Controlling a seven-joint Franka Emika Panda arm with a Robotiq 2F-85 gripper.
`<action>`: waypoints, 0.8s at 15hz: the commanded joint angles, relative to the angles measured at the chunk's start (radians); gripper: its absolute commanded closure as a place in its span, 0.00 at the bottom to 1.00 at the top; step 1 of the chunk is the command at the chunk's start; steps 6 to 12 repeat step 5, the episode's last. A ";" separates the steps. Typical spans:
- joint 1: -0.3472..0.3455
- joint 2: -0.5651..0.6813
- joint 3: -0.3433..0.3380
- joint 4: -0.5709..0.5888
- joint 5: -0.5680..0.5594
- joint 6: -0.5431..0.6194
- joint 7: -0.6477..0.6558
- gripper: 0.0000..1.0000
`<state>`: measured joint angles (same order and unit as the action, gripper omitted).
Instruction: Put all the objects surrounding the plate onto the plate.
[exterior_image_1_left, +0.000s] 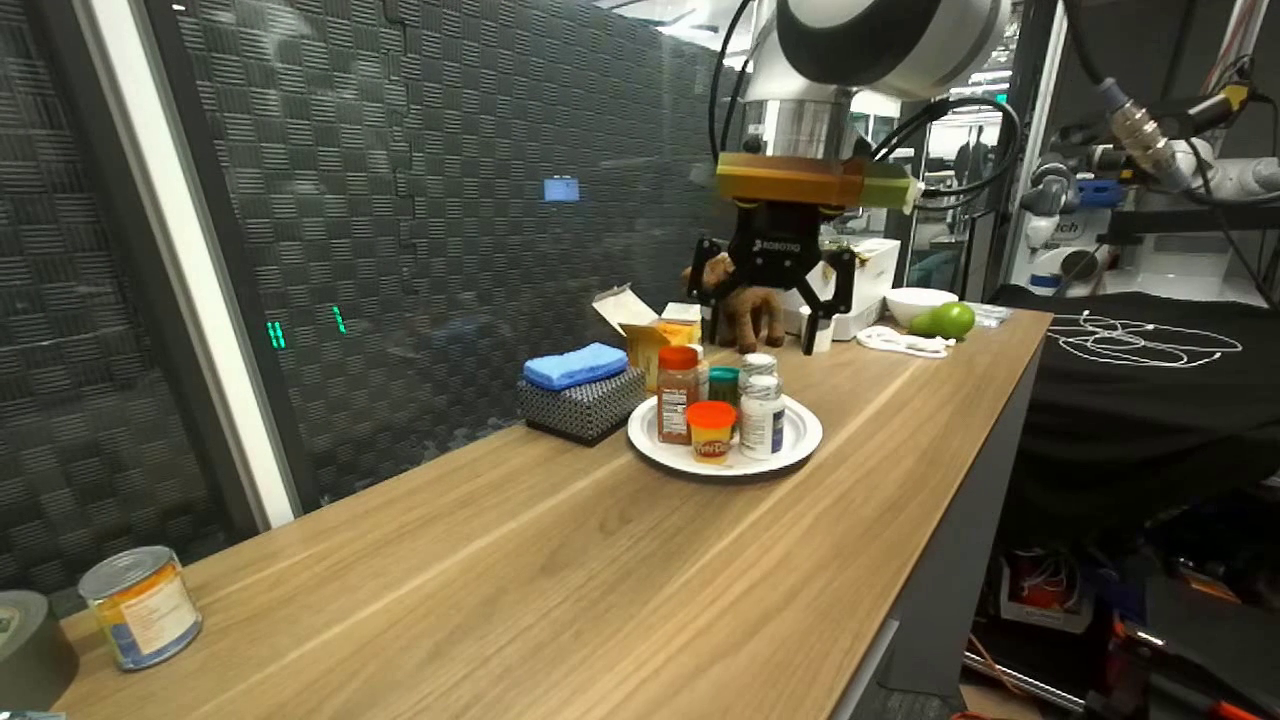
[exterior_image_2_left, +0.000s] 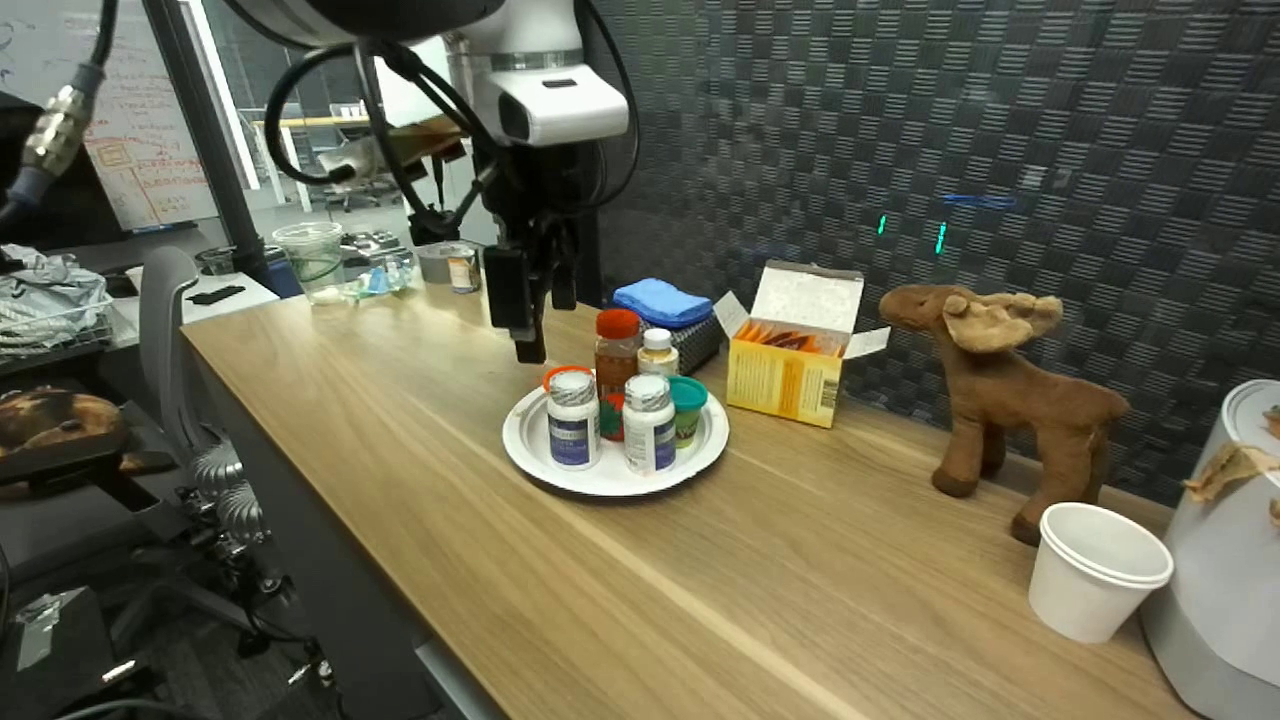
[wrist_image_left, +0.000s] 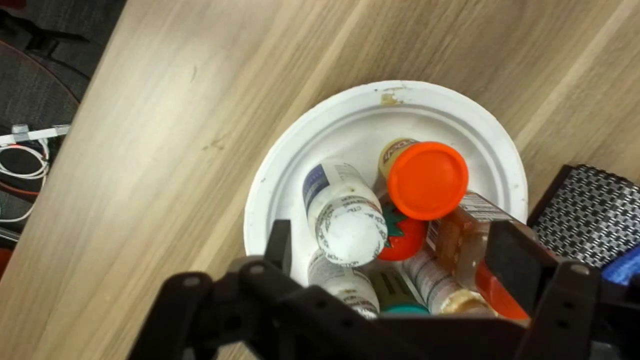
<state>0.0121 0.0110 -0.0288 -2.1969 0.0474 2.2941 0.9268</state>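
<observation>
The round white plate (exterior_image_1_left: 803, 432) stands on the wooden table and bears several small jars and bottles. Among these are a brown red-lidded jar (exterior_image_1_left: 676, 405), an orange-lidded tub (exterior_image_1_left: 711, 435), a green-lidded tub (exterior_image_2_left: 687, 405) and two white bottles (exterior_image_2_left: 573, 425) (exterior_image_2_left: 649, 430). A slimmer pale-capped bottle (exterior_image_2_left: 657, 352) and a red tomato-shaped thing (wrist_image_left: 407, 240) sit between them. All appear upright. Above the plate hangs my gripper (exterior_image_1_left: 760, 330), its fingers spread wide and holding nothing. In the wrist view the jaws overlap the lower part of the plate and partly hide the rear bottles.
Beside the plate is a black woven box (exterior_image_1_left: 583, 405) with a blue cloth (exterior_image_1_left: 575, 366) on it. An open yellow carton (exterior_image_2_left: 785, 385), a brown plush moose (exterior_image_2_left: 1010, 400) and white paper cups (exterior_image_2_left: 1090, 580) line the wall side. A can (exterior_image_1_left: 142, 610) stands far off along the table.
</observation>
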 joint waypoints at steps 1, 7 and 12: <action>-0.013 -0.139 0.004 -0.067 0.055 -0.028 -0.019 0.01; -0.023 -0.124 0.014 -0.050 0.060 -0.037 -0.017 0.00; -0.023 -0.124 0.014 -0.050 0.060 -0.037 -0.017 0.00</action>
